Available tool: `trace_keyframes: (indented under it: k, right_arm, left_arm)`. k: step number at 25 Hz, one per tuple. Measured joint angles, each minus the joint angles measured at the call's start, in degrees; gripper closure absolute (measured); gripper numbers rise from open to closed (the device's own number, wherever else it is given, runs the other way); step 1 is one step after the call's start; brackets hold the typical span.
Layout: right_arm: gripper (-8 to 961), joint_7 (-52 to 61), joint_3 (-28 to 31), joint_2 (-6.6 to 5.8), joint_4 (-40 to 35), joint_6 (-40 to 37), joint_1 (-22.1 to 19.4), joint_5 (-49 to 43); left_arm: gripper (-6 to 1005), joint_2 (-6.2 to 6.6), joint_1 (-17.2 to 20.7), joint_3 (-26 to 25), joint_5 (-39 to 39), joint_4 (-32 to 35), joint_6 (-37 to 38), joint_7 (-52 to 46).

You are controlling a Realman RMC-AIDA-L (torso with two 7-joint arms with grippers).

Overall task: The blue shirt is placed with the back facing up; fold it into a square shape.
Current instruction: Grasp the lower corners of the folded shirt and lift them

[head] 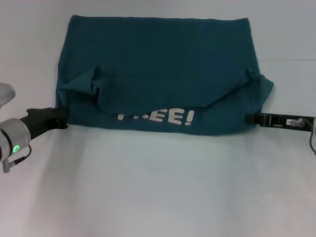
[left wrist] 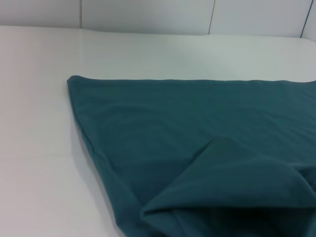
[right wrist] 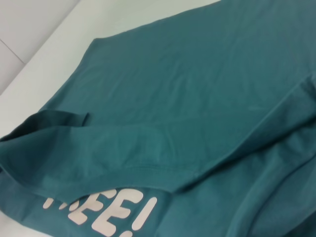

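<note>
On the white table, left hand and right hand touching blue shirt corners, grip unclear.

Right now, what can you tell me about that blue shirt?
The blue shirt is dark teal, soft-looking knit, lying partly folded on the white table. A folded-over layer partly covers white lettering near its front edge, ending in "EE!". Both sleeves are bunched inward. The left tool and right tool sit at its near corners.

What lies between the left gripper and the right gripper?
In the head view, only the blue shirt, with white lettering, spans from left gripper to right gripper.
</note>
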Motion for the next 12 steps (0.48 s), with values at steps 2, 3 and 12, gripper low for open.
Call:
trace_keyframes:
  k: [2,3,12]
  right_arm:
    - [890,-0.36,0.34,-0.22,-0.02,-0.22,-0.05,0.4]
    - [891,-0.55,0.66,-0.41,-0.06,-0.59,-0.1,0.57]
    - [888,-1.25,1.9,-2.32,-1.13,-3.52,-1.45,0.89]
  left_arm:
    - [981,-0.03,0.3,0.0,0.0,0.38,0.28,-0.44]
    - [981,-0.05,0.53,0.0,0.04,0.67,0.73,-0.89]
    - [980,0.17,5.92,-0.11,6.22,9.37,16.0,-14.24]
